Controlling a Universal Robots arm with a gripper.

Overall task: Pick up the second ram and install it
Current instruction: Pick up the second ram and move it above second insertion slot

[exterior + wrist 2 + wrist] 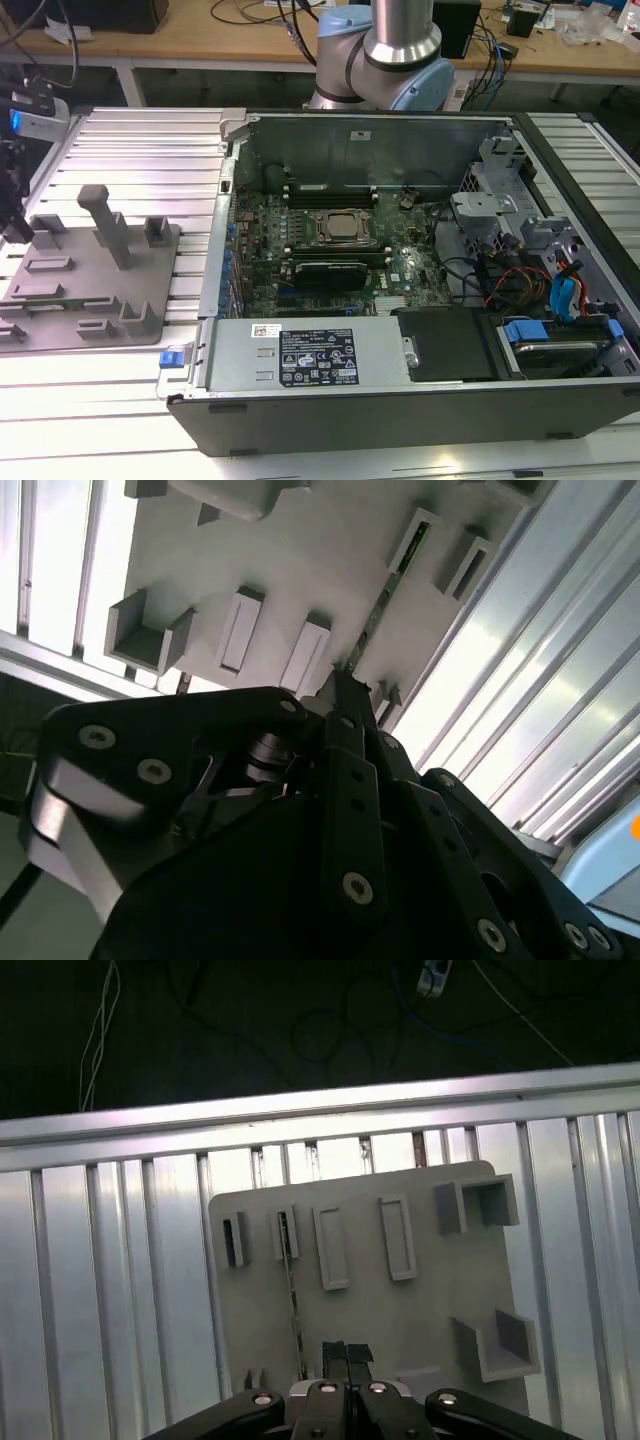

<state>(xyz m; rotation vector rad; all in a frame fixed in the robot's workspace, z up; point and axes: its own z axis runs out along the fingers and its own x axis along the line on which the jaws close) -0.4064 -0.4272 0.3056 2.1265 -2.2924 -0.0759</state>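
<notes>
The second ram (293, 1295) is a thin green stick seen edge-on, standing in a slot of the grey holder plate (400, 1320). In the second wrist view the ram (385, 595) runs along the plate (300, 560) toward my fingertips (345, 690). My gripper (345, 1355) hovers above the plate's near edge, just beside the ram's near end. Its two fingers are pressed together, shut with nothing between them. In the exterior view the gripper (14, 225) hangs at the far left over the plate (90, 290).
The open computer case (400, 400) lies to the exterior view's right of the plate, with the motherboard and processor socket (335, 228) inside. Upright pegs (105, 225) rise from the plate. Ribbed metal table slats (120, 1290) surround it. The arm's base (385, 60) stands behind the case.
</notes>
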